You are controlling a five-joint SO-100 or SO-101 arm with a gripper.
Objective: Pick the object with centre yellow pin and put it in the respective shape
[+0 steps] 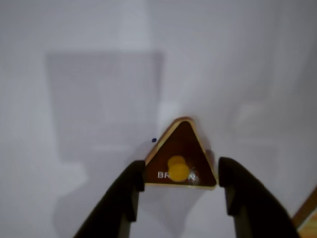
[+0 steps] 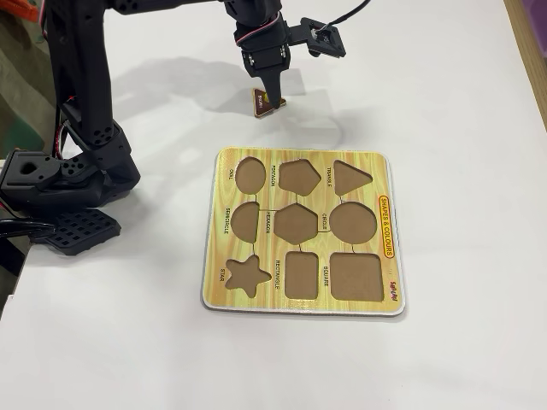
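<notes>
Straddling the brown triangle (image 1: 181,153) flat on the white table (image 2: 444,102), spread fingers (image 1: 119,198) flank its base corners without clamping, presumably lined up for a grasp; puzzle board (image 2: 389,248) lies near, triangle slot (image 2: 351,178) empty.

— Query: classify the environment.
— A hobby or lab tabletop; a plain white table (image 2: 461,77) carries a black desktop robot arm (image 2: 81,111) with exposed cabling; a child's wooden shape-sorting board (image 2: 389,248) lies beside it.
— Further indicators?
— A wooden edge (image 2: 532,34) at far right; room itself not visible.
</notes>
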